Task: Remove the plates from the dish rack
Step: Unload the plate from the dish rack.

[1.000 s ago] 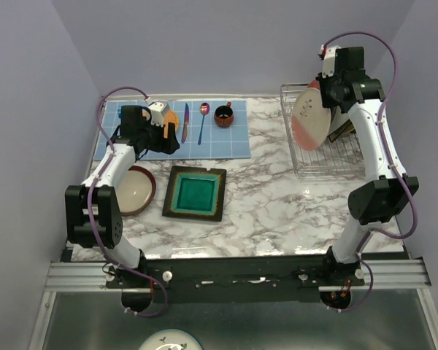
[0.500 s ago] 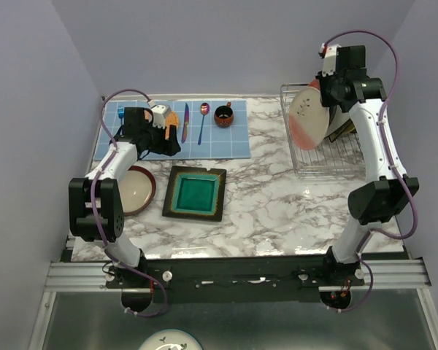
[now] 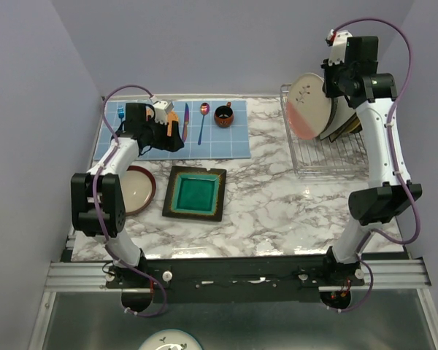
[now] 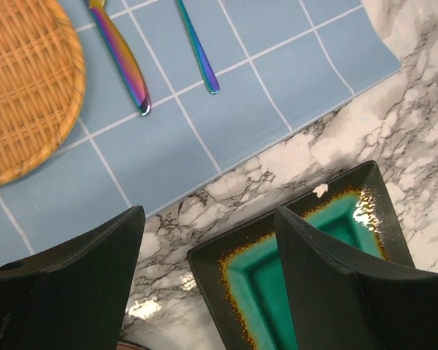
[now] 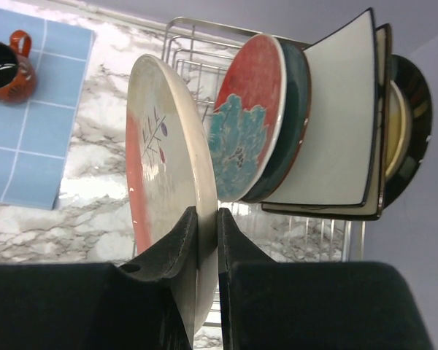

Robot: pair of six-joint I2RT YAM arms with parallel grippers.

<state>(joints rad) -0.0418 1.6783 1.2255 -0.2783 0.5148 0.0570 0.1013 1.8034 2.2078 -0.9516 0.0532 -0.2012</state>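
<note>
- Noted square teal plate (image 3: pixel 196 192) lying flat on the marble table (image 3: pixel 277 204), centre-left; round red-rimmed plate (image 3: pixel 131 189) flat just left of it.
- Found left gripper (image 4: pixel 208 248) spread wide, holding nothing, hovering where the table meets the blue tiled mat (image 3: pixel 226 142), over the teal plate's far corner.
- Logged on that mat: woven orange round mat (image 4: pixel 22 80), iridescent knife (image 4: pixel 120 58), spoon (image 4: pixel 197 47), dark-red cup (image 3: pixel 223 115).
- Recorded right gripper (image 5: pixel 206 240) pinching the rim of a cream plate (image 5: pixel 164 168) with a pink patch, held on edge over the left part of the dish rack (image 3: pixel 328 157).
- Seen beyond it, standing on edge in the rack: flowered plate (image 5: pixel 244 124) just beside the held one, then dark teal plate (image 5: pixel 298 102), square cream plate (image 5: pixel 336 124), dark round plate (image 5: pixel 420 95) farthest.
</note>
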